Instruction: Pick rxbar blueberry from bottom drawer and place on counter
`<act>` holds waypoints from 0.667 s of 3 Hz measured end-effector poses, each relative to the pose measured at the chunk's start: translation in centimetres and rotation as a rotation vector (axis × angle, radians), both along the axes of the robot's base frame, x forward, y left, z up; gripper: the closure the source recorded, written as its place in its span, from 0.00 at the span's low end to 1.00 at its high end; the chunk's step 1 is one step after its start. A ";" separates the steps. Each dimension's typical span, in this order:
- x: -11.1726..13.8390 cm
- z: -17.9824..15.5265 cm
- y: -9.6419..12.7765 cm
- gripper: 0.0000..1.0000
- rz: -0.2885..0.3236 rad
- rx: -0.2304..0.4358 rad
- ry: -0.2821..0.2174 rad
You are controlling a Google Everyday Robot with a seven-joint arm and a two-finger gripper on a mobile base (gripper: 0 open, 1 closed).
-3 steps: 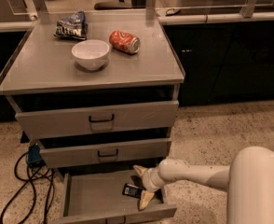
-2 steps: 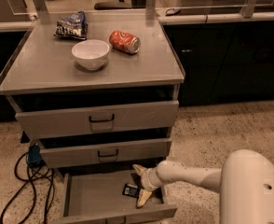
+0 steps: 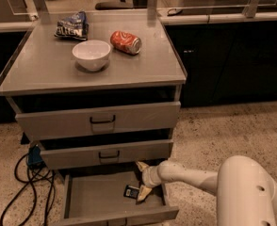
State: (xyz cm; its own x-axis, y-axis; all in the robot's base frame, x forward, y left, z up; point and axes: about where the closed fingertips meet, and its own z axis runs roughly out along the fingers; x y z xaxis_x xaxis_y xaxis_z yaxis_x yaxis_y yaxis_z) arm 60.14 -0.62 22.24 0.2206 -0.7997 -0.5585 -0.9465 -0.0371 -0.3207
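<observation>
Found the bar point(image 3: 131, 191) lying flat on the drawer point(image 3: 96, 197) floor, near its right wall, below the counter's point(image 3: 49, 74) front edge toward the right corner. Had the gripper point(image 3: 139, 182) just beside it, fingers spread wide, holding nothing. Looked light, thin and a bit slick (crinkly wrapper, probably), so best pinched across the short width, mid-bar.

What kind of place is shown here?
Perhaps an office kitchen: grey metal drawer cabinet, speckled stone floor, red soda can on the grey counter. The gripper is in the open bottom drawer.
</observation>
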 end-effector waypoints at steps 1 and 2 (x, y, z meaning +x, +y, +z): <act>0.1 -1.6 0.2 0.00 0.005 -0.009 0.024; 0.5 -5.7 0.8 0.00 0.022 -0.029 0.085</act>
